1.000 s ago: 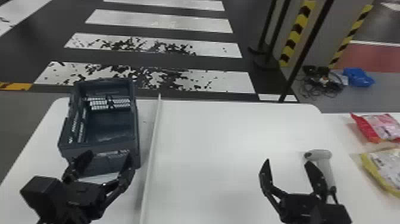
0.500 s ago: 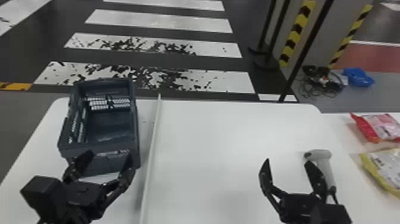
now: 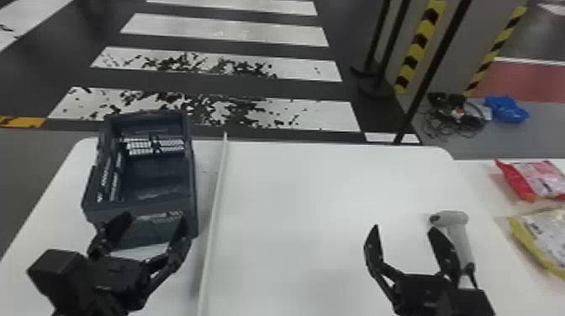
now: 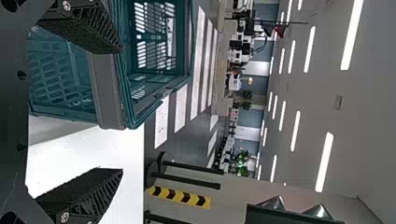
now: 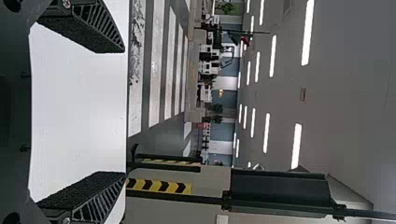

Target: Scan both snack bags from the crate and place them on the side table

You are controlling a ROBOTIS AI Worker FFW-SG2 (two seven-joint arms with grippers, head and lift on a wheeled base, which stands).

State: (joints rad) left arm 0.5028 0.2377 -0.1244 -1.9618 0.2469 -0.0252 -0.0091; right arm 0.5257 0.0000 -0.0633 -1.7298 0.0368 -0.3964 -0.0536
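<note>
In the head view my left gripper [image 3: 156, 218] stands open at the near side of the dark crate [image 3: 141, 208], whose visible interior holds no bag. My right gripper [image 3: 403, 230] is open over the white table, its right finger beside the grey scanner [image 3: 461, 243]. A red snack bag [image 3: 540, 178] and a yellow snack bag [image 3: 546, 237] lie at the right, on the side table [image 3: 475, 168]. In the left wrist view the left gripper [image 4: 119, 109] has the crate [image 4: 109, 88] beyond its spread fingers. The right gripper [image 5: 123, 112] is spread in the right wrist view.
A thin white strip [image 3: 213, 218] runs front to back on the main table [image 3: 319, 189], just right of the crate. Dark posts [image 3: 437, 63] stand behind the table. Cables [image 3: 456, 115] and a blue bundle [image 3: 505, 108] lie on the floor behind.
</note>
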